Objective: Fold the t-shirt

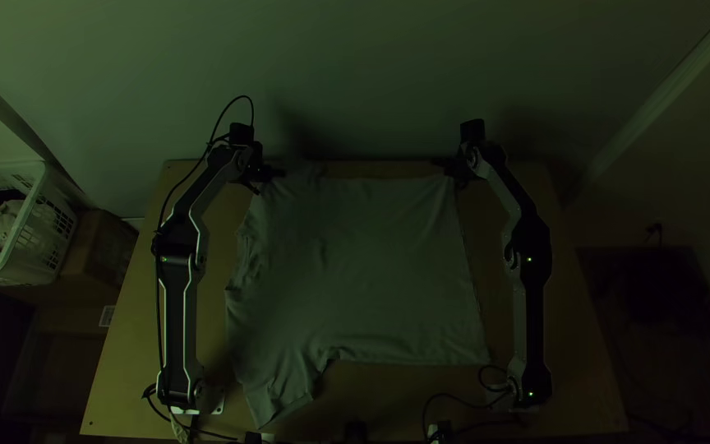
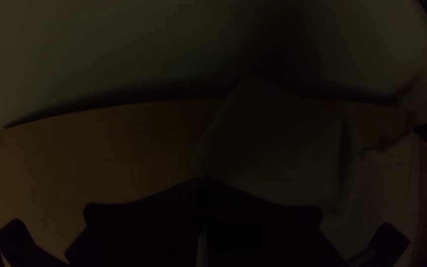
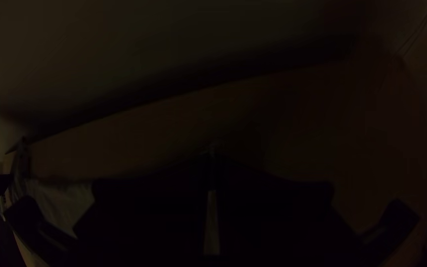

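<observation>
Grey cloth t-shirt [image 1: 371,271] spreads toward me from both grippers.
Black left gripper [image 1: 276,173] is at its far sleeve; black right gripper [image 1: 452,169], its far hem corner.

Silver-grey links [image 1: 519,321], black joints [image 1: 529,238], small green lights [image 1: 529,259], a looping black cable [image 1: 159,312].

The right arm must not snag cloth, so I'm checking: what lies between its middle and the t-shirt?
Between the middle of the right arm and the t-shirt lies a strip of bare wooden tabletop, as the top view shows.
</observation>
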Controlling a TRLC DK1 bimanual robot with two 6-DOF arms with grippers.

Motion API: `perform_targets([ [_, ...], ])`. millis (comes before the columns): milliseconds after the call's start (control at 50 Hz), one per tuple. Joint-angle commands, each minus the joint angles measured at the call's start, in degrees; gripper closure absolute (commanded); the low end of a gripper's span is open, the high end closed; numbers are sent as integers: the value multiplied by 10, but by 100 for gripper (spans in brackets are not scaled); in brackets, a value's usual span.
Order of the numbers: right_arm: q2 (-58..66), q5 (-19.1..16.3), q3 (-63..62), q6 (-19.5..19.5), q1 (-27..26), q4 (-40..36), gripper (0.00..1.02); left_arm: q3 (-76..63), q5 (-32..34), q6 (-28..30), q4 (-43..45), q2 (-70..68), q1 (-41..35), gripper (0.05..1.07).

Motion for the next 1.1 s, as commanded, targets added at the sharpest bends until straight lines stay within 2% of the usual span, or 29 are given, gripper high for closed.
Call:
perform_targets([
  [0, 9, 9, 19, -8, -12, 10, 100, 19, 8, -13, 7, -33, 13, 105],
  [200, -2, 10, 16, -21, -22, 8, 100, 14, 58, -27, 0, -51, 37, 105],
  [780, -74, 11, -26, -48, -20, -50, 100, -74, 72, -27, -22, -131, 40, 105],
  [1080, -118, 12, -82, -58, -16, -61, 100, -188, 75, -24, 27, -193, 39, 105],
])
